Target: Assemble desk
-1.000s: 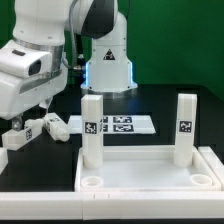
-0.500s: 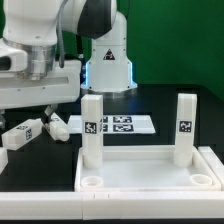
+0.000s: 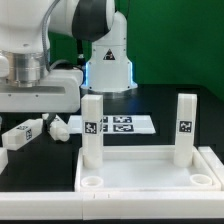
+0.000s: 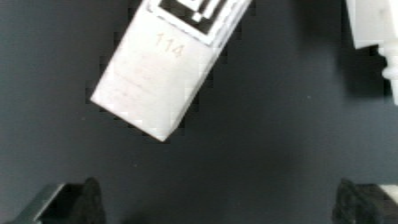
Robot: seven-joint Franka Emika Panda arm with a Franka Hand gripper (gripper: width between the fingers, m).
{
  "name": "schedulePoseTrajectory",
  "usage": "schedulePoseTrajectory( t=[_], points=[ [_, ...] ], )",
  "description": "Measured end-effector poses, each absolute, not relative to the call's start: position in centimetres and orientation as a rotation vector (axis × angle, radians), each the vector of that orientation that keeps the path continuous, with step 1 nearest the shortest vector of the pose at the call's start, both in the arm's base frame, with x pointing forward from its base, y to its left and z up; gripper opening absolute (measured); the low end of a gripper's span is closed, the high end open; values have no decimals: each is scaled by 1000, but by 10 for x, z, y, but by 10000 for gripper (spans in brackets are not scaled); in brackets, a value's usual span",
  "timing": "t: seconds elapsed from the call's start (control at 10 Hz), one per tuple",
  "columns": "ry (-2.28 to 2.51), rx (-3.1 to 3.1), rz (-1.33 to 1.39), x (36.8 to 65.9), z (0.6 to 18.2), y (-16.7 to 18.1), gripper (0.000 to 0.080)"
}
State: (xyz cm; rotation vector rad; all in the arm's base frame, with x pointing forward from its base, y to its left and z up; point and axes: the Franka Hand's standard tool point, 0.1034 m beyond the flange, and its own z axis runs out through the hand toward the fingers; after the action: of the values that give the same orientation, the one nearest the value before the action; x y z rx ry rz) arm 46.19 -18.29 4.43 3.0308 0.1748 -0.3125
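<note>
**Operator:** What is the assembly status?

**Manual:** You have the desk panel lying flat on the tabletop. Two upright legs are seated in its far sockets, the left upright leg and the right upright leg. The near sockets are empty. Two loose legs lie at the exterior view's left, not yet fitted.

**Operator:** And the gripper?

**Manual:** Consult the wrist view. The gripper is released, jaws wide, grasping nothing. A tagged leg lies beyond its fingertips. The exterior view shows one of those fingertips, and the wrist view omits the panel.
</note>
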Motion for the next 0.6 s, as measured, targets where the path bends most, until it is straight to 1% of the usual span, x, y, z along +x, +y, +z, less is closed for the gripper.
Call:
schedulePoseTrajectory(
  t=[0.1,0.3,0.4,0.6],
  points=[
    [-37,3075,-401,461,46,-188,649],
    [-282,3068,-507,477,52,-193,649],
    [-340,3051,-507,478,51,-188,649],
    [-306,3059,-545,476,50,-187,649]
  ],
)
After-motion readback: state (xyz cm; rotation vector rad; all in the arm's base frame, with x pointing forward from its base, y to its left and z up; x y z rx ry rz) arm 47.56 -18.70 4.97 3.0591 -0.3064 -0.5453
